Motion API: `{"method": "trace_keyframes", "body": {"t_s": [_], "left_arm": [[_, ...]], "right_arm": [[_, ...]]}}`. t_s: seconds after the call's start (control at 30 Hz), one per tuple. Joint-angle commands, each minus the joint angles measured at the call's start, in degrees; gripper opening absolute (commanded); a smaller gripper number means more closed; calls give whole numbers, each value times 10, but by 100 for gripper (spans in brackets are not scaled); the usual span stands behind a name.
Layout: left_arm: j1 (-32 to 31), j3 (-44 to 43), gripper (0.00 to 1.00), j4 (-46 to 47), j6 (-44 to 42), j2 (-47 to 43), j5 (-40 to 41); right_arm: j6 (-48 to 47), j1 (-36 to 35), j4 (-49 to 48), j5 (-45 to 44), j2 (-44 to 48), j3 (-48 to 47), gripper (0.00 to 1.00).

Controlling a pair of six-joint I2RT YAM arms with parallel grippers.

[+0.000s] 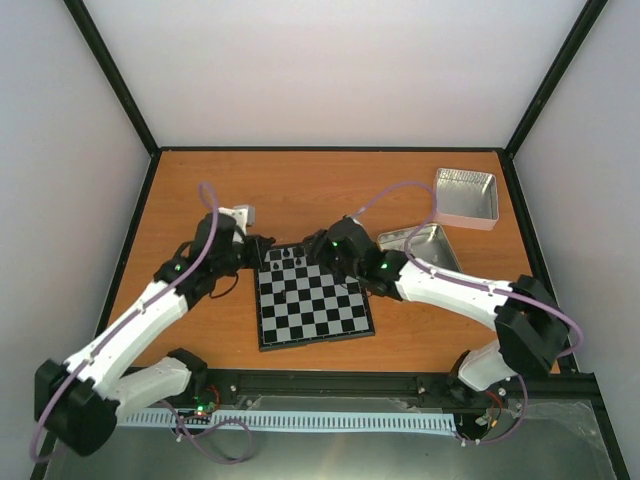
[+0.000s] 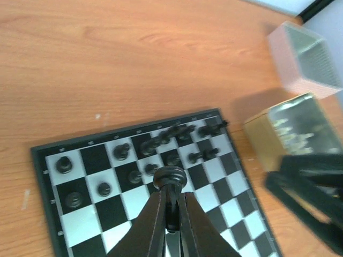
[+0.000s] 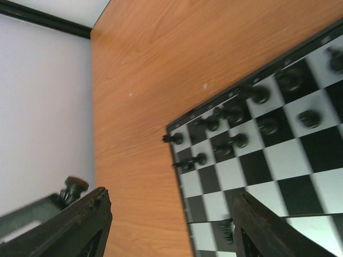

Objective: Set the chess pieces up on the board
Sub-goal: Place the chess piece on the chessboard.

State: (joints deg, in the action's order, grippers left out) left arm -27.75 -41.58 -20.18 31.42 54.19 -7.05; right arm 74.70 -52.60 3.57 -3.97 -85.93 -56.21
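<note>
- My left claw is clamped on one black piece over the board.
- My right claw gapes wide, holding nothing.
- Other black pieces sit on the board's far rows.

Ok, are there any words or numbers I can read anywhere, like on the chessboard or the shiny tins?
No text can be read anywhere in these pictures.
The board has tiny pale marks along its border, but they are too small and blurred to read.
The far tin and the near tin show no label or writing.
</note>
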Motion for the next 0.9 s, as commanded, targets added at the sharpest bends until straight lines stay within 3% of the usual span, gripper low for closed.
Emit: {"method": "trace_keyframes", "body": {"t_s": [0.0, 0.17, 0.27, 0.43, 0.87], "left_arm": [[3, -89, 1, -174, -65, 97, 58], [6, -201, 1, -241, -138, 231, 102], [8, -251, 1, -266, -166, 304, 90], [9, -294, 1, -279, -166, 405, 92], [10, -338, 6, -286, -160, 489, 122]], "right_arm": [[-105, 2, 67, -86, 50, 29, 62], [-116, 2, 86, -131, 108, 106, 63], [-117, 2, 100, -146, 139, 139, 63], [-127, 2, 112, -166, 180, 163, 62], [-132, 2, 101, -169, 190, 183, 62]]}}
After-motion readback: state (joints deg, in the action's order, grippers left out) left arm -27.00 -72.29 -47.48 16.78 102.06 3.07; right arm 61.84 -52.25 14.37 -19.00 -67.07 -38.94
